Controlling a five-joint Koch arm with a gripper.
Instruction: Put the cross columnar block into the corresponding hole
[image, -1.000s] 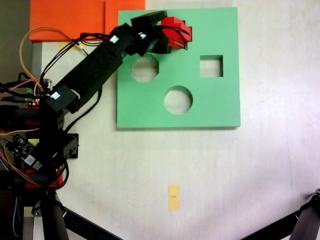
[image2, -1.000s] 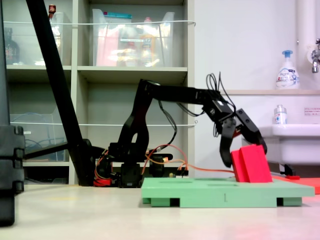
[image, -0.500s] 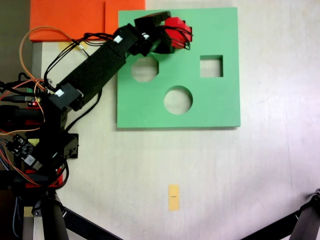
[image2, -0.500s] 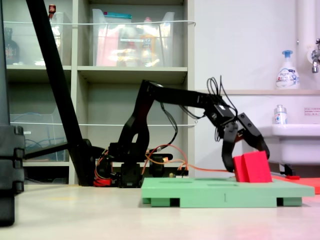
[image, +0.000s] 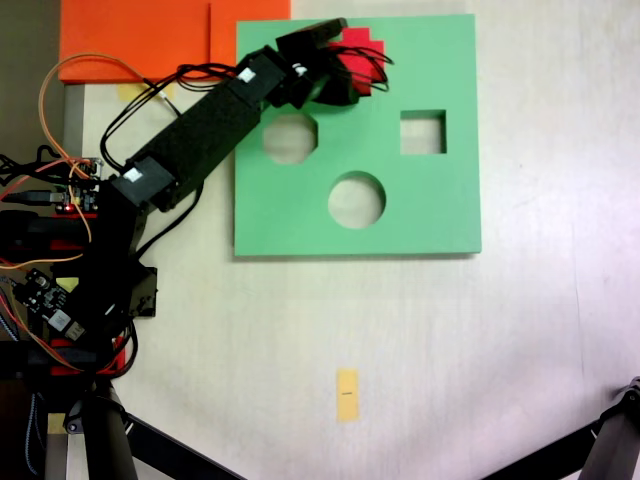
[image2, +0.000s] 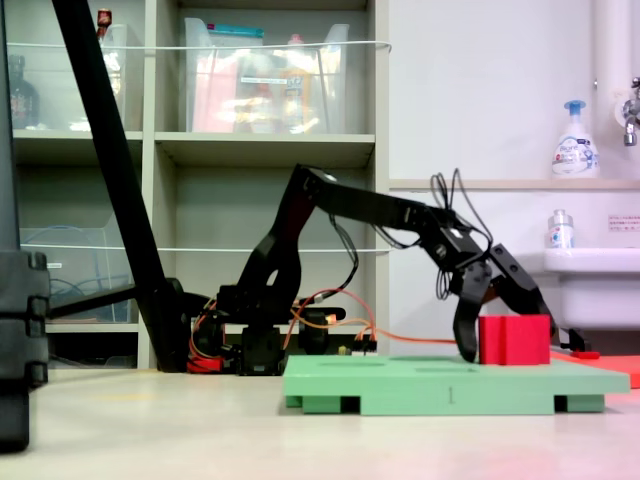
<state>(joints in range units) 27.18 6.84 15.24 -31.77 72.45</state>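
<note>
Green foam board (image: 420, 215), square, matte, flat on the pale tabletop (image: 520, 340); side-on fixed view shows it as a thick slab (image2: 440, 385) with small notches along its lower edge. Cutouts seen from above: octagonal (image: 290, 138), square (image: 423, 132), round (image: 356, 200).

The cross columnar block (image: 362, 48) is bright red foam; its stepped plus outline shows from above, near the board's top edge. Side-on it reads as an upright red rectangle (image2: 514, 340), bottom edge level with the board's top face. The corresponding hole is covered by block and pincer; its outline cannot be made out, so how deep the block sits cannot be told.

Black pincer (image: 348, 72) reaches in from the left in the top-down fixed view, its body overlapping the block's left part. Side-on, the pincer (image2: 505, 325) has two curved jaws spread in an inverted V astride the block: one jaw comes down against the block's left face, the other arches over the top toward the far side. Jaws set around the block, bracketing it; firmness of the clamp is hard to judge.

Orange sheet (image: 150, 35) at the top-left corner, cut off by the frame. Small yellow tag (image: 347, 394) well below the board. Shelving with clear bins (image2: 260, 85) behind the arm
</note>
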